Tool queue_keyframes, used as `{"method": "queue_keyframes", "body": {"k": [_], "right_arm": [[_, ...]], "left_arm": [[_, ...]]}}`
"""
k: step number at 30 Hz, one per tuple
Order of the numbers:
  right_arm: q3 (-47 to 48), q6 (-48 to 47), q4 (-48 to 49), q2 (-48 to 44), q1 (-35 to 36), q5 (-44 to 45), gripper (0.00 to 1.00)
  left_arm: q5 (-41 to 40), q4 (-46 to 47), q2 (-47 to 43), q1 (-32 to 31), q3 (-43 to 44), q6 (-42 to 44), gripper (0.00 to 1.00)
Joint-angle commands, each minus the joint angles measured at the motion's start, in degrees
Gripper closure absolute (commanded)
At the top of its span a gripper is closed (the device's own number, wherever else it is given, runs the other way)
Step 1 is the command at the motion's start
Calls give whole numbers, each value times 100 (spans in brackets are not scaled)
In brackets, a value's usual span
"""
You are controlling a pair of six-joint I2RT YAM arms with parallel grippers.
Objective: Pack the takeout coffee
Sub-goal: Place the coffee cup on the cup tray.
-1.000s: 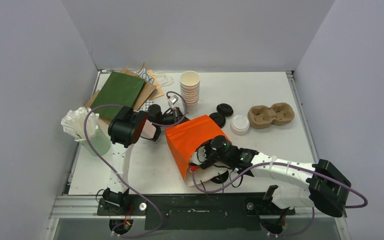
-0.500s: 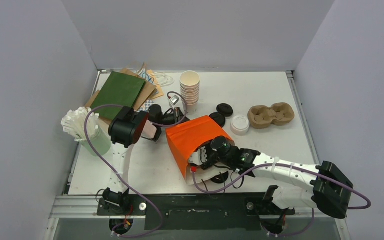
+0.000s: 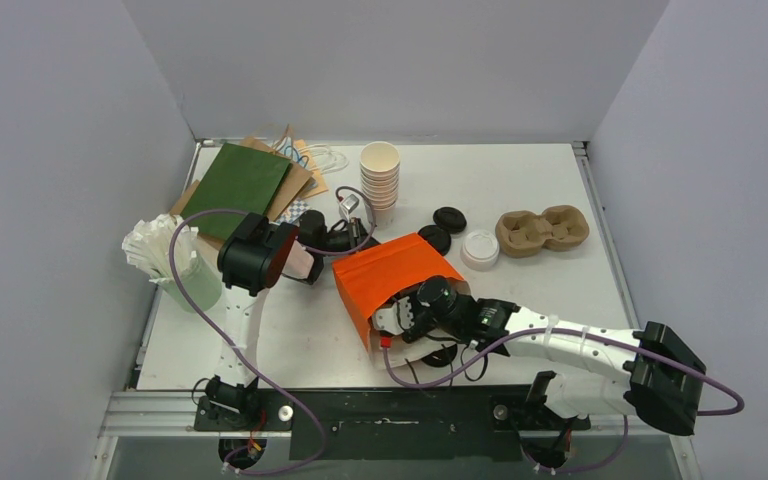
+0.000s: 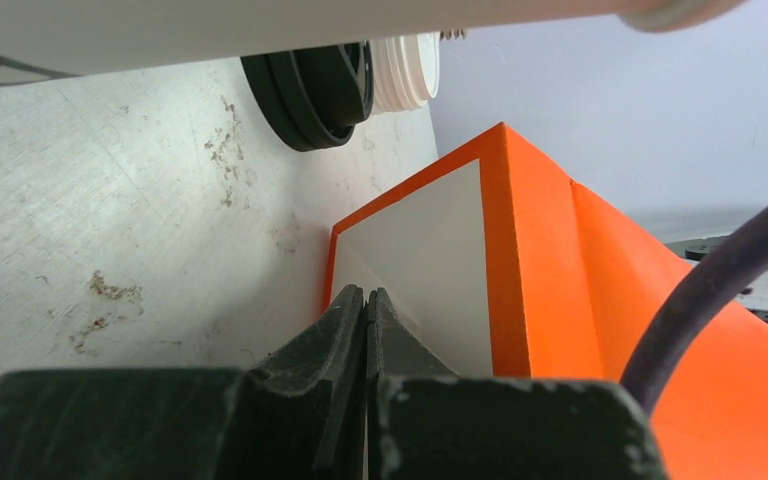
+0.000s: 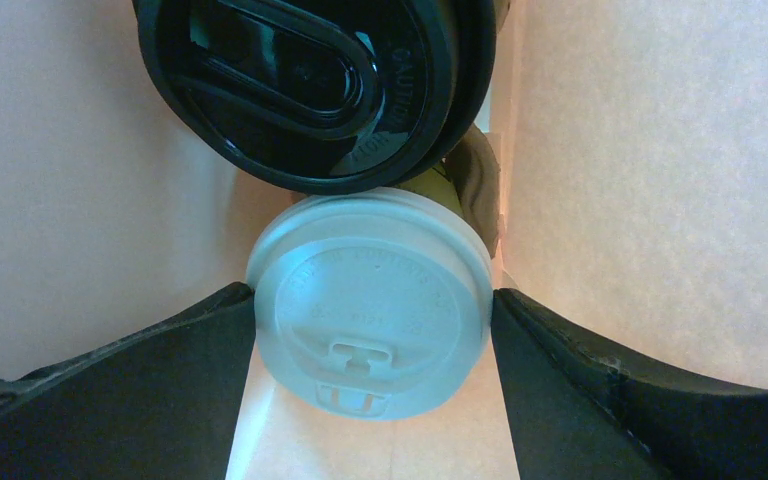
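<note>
An orange paper bag [image 3: 390, 268] lies on its side in the middle of the table, its mouth toward the near edge. My right gripper [image 3: 405, 318] reaches into that mouth. Inside the bag, its fingers [image 5: 160, 380] press both sides of a white-lidded coffee cup [image 5: 370, 300] lying lid toward the camera. A black-lidded coffee cup [image 5: 310, 80] lies beside it, nearer the camera, touching it. My left gripper [image 4: 365, 293] is shut on a fold of the bag's white bottom panel [image 4: 430, 260] at the bag's far left corner [image 3: 338, 252].
A stack of lidless white cups [image 3: 379, 175] stands behind the bag. Loose black lids [image 3: 449, 218], a white lid [image 3: 480, 248] and a brown cardboard carrier [image 3: 542, 229] lie to the right. Green and brown flat bags [image 3: 237, 178] lie far left, a napkin-filled holder [image 3: 160, 255] at the left edge.
My right arm has barely moved, still holding the white-lidded cup in the bag. The left gripper has kept its pinch and its place.
</note>
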Motion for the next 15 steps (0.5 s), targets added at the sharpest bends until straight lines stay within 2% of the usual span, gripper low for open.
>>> {"method": "queue_keyframes", "body": {"k": [1, 8, 15], "right_arm": [[276, 163, -129, -132, 79, 300, 64], [551, 299, -396, -32, 116, 213, 66], [443, 255, -161, 133, 109, 84, 66]], "left_arm": [[-17, -144, -257, -40, -13, 322, 100], [-7, -176, -301, -86, -52, 316, 100], [-51, -225, -300, -211, -90, 305, 100]]}}
